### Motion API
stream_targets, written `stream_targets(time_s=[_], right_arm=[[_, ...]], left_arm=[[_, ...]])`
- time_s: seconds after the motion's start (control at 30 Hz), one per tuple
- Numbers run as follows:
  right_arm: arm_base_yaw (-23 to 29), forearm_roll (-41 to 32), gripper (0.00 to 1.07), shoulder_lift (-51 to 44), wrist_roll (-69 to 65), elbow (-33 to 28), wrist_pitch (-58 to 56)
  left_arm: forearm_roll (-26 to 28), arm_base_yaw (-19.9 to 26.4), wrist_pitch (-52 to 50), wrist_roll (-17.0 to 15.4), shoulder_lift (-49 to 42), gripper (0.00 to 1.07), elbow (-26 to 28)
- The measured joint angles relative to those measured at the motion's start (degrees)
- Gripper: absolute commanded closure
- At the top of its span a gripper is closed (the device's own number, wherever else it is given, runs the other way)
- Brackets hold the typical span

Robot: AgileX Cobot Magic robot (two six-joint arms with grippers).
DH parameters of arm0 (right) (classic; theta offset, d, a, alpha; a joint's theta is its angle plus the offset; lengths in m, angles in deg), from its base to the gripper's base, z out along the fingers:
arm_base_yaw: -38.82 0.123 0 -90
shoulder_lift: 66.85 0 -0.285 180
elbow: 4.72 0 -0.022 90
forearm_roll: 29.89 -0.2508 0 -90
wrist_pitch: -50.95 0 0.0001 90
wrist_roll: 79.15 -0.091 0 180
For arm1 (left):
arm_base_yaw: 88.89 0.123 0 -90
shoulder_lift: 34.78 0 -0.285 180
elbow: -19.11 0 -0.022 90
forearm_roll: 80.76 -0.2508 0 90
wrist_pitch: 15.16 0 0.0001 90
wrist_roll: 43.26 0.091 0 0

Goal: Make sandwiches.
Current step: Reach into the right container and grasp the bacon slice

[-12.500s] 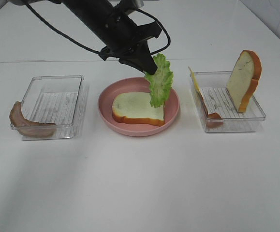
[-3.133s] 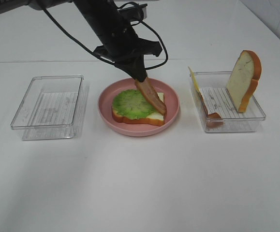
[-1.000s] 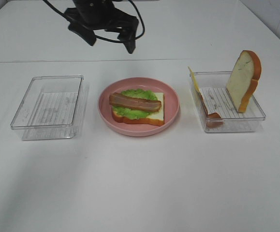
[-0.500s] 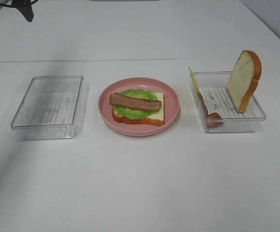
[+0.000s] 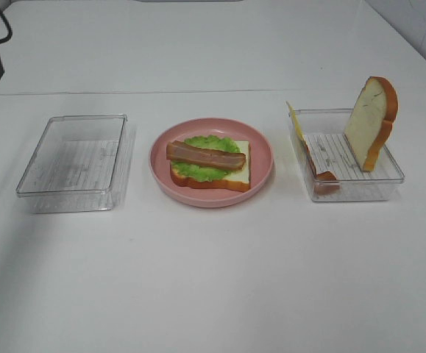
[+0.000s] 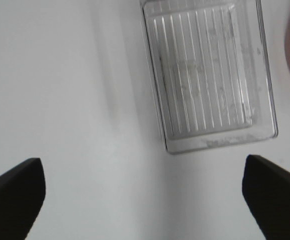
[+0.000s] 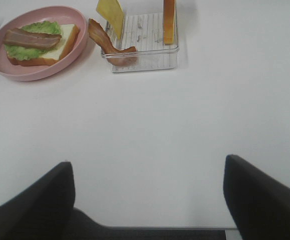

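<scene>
So, sandwich stack [image 5: 209,165]: parked in the middle of the pink plate [image 5: 160,158], only half built, and neither of my grippers is anywhere on it.
Layers: bottom bread slice [image 5: 239,171] flat on the plate, lettuce leaf [image 5: 196,172] on top of that, one bacon strip [image 5: 205,155] laid across the lettuce.
Second bread slice [image 5: 371,121]: standing on edge in the right tray [image 5: 349,165], leaning toward the wall farthest from the plate.
Cheese square [image 5: 294,120]: same tray, propped against the plate-side wall, its corner poking up over the rim.
Second bacon strip [image 5: 320,174]: curled along that same wall, lower down than the cheese. One end hangs over the rim.
Left tray [image 5: 80,165]: clear plastic with a ribbed floor, on the other side of the plate, near it but not touching.
Left gripper [image 6: 143,192]: jaws spread all the way, nothing between them, hanging over bare table [image 5: 213,279] near the left tray.
Right gripper [image 7: 150,197]: jaws wide apart too, holding nothing, well back from the plate and the right tray, just white table under it.
</scene>
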Motion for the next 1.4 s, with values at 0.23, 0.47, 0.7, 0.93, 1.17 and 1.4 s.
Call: stream_targets(time_s=[0.23, 0.47, 0.7, 0.93, 1.17, 1.4], right_arm=[[0.0, 0.3, 0.30, 0.0, 0.0, 0.0, 0.0], [0.0, 0.3, 0.30, 0.0, 0.0, 0.0, 0.0], [0.0, 0.3, 0.30, 0.0, 0.0, 0.0, 0.0], [0.0, 0.3, 0.30, 0.0, 0.0, 0.0, 0.0], [0.0, 0.3, 0.30, 0.0, 0.0, 0.0, 0.0], [0.0, 0.3, 0.30, 0.0, 0.0, 0.0, 0.0]], left_arm=[[-1.6, 0.0, -6.7, 0.0, -20.0, 0.06, -25.1], [-1.9, 0.0, -7.5, 0.0, -40.6, 0.07, -40.4], [-2.1, 0.0, -7.4, -0.2, -63.7, 0.07, -50.2], [-2.1, 0.0, -4.7, -1.1, -88.2, 0.07, -56.8], [-2.1, 0.0, -4.0, -1.3, -98.6, 0.07, -59.0], [-1.9, 0.0, -4.1, -1.4, -98.8, 0.07, -59.2]])
